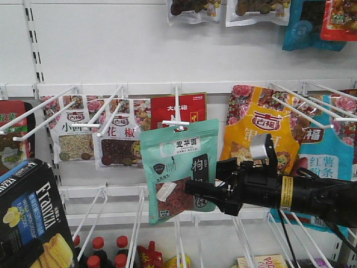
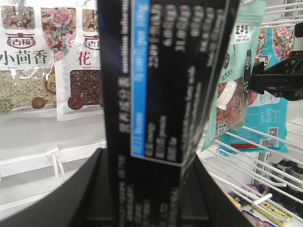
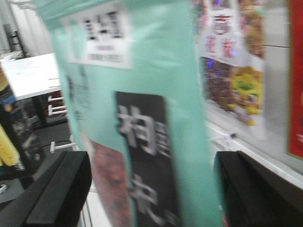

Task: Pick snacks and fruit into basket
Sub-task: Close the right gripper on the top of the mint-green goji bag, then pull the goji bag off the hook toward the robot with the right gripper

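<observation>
Your right end effector [image 3: 156,189] stands open astride the mint-green pouch [image 1: 178,167], which hangs long-axis vertical on its peg [image 1: 177,111]. The left end effector [image 2: 149,184] grips the Franzzi box [image 1: 33,218].

Reaches in level from the right with the black right arm [image 1: 301,195], straddles the mint-green pouch [image 1: 178,162] with the right gripper [image 3: 151,179] and its jaws spread wide to either side, and clamps the Franzzi box [image 1: 33,218] between the dark fingers [image 2: 90,189] of the left gripper [image 2: 147,189], low at the left.

White peg rack [image 1: 111,44] — mint-green pouch [image 1: 173,162] hanging
</observation>
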